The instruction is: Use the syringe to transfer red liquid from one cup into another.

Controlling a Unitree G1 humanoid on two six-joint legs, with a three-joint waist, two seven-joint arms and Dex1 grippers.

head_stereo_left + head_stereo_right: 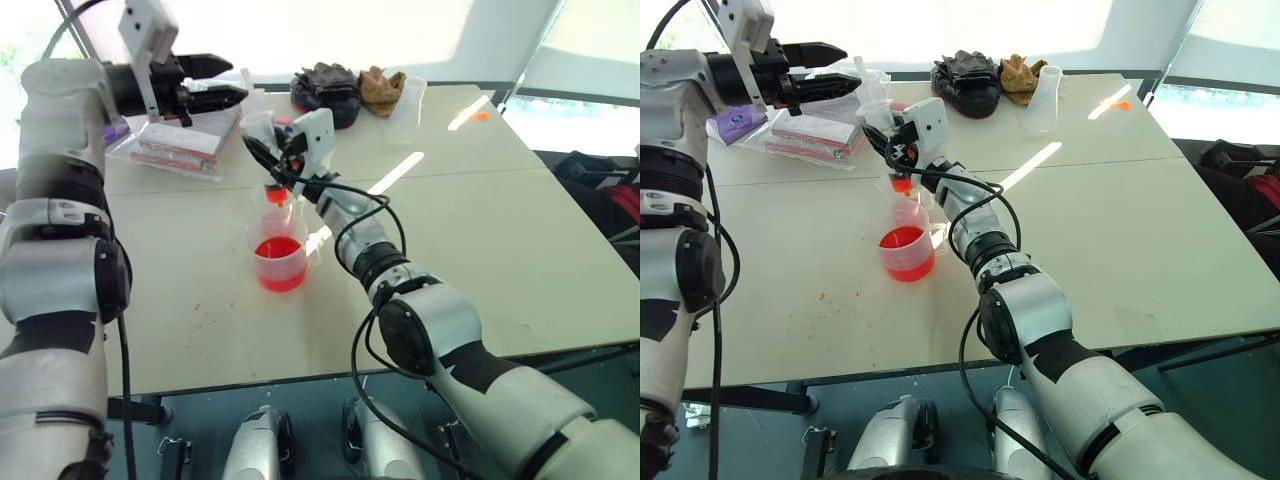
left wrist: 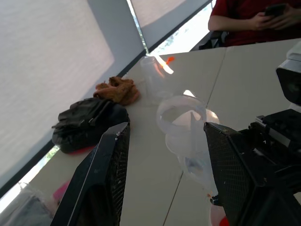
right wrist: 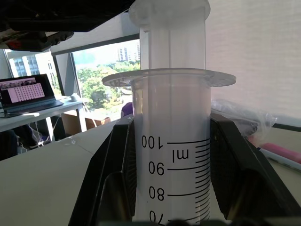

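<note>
The syringe [image 3: 171, 141] is a clear, ribbed-flange plastic barrel with black printed graduations marked in ml and a white plunger standing out of its top. It stands upright, clamped between the two black fingers of the right gripper [image 1: 268, 160], and its small orange tip [image 1: 275, 195] points down into the shorter, wider cup [image 1: 279, 252]. That cup is clear thin plastic with a rolled rim, standing on the pale tabletop [image 1: 480, 250], and the red liquid [image 1: 279, 248] sits bright and translucent in its lower part. The taller cup [image 1: 1040, 100], a clear flared beaker, stands well apart at the far side of the table, beside a crumpled brown cloth [image 1: 382, 88] and a dark bundle [image 1: 326, 90].

The left gripper [image 1: 225, 82] is raised beside the plunger top, fingers apart, their tips just short of it. Its wrist view shows the textured finger pads [image 2: 106, 179] with the plunger's round end beyond them, and a seated person [image 2: 254, 19] in a red top beyond the table. The right wrist view shows a laptop [image 3: 28, 94] on a desk by a window. Packaged markers [image 1: 180, 145] in plastic wrap lie near the left arm.
</note>
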